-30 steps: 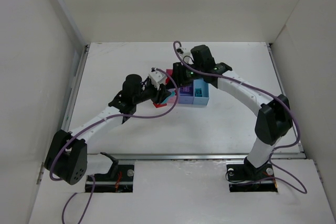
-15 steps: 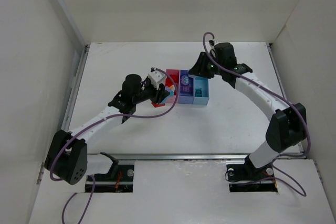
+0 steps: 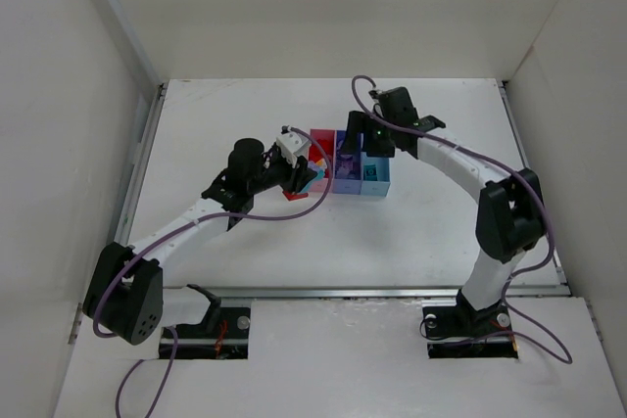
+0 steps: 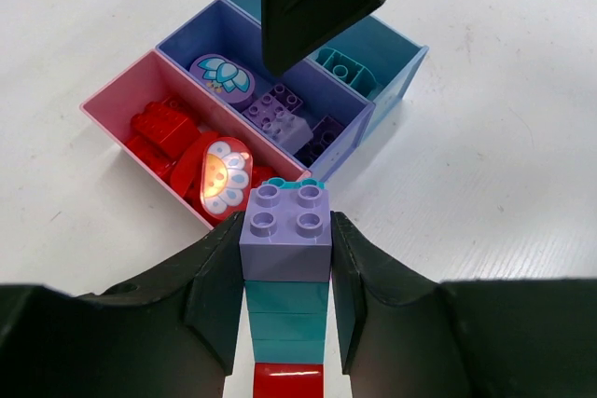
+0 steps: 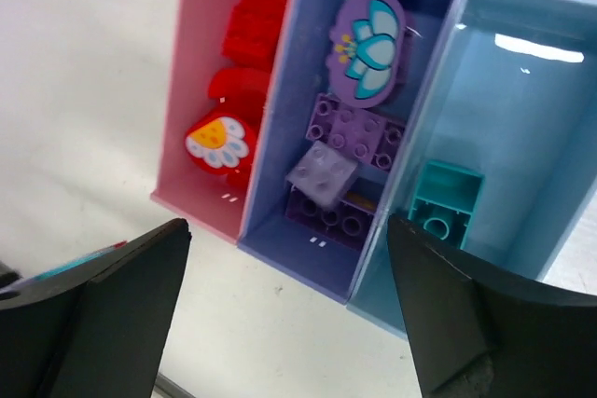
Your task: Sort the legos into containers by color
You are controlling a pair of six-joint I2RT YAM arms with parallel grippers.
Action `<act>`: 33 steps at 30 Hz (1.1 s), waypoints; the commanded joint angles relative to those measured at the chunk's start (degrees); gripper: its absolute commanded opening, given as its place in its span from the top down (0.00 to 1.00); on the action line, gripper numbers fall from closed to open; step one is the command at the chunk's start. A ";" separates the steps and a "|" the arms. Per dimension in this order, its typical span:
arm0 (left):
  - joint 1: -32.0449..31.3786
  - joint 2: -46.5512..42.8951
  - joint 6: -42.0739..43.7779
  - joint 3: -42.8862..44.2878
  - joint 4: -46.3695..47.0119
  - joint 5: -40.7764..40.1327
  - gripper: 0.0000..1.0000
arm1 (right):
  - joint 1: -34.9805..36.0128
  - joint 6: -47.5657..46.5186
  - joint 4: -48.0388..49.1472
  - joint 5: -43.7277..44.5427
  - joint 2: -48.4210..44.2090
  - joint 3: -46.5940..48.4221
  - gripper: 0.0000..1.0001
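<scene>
My left gripper (image 4: pixel 284 230) is shut on a stack of legos (image 4: pixel 284 263): a lavender brick on top, teal bricks below it, red at the bottom. It hovers just in front of the containers. The pink bin (image 5: pixel 198 62) holds red legos (image 5: pixel 247 25), the purple bin (image 5: pixel 280 221) holds purple legos, and the light blue bin (image 5: pixel 522 137) holds a teal brick (image 5: pixel 446 200). A lavender brick (image 5: pixel 322 172) lies tilted on the purple pieces. My right gripper (image 5: pixel 289 295) hangs open above the purple bin, with nothing between its fingers.
A red flower-printed piece (image 5: pixel 221 140) lies in the pink bin. A purple flower-printed disc (image 5: pixel 368 34) lies in the purple bin. White walls close in the table (image 3: pixel 441 222) on three sides. The two grippers are close together over the bins (image 3: pixel 345 178).
The right arm swung out to the right, then back over the purple bin, and its jaws opened wide. The left arm and its stack stayed put.
</scene>
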 commanded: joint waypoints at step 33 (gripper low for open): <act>1.86 0.55 6.19 10.19 -6.52 34.74 1.00 | 12.82 -51.97 13.65 -24.06 -18.54 -12.10 0.45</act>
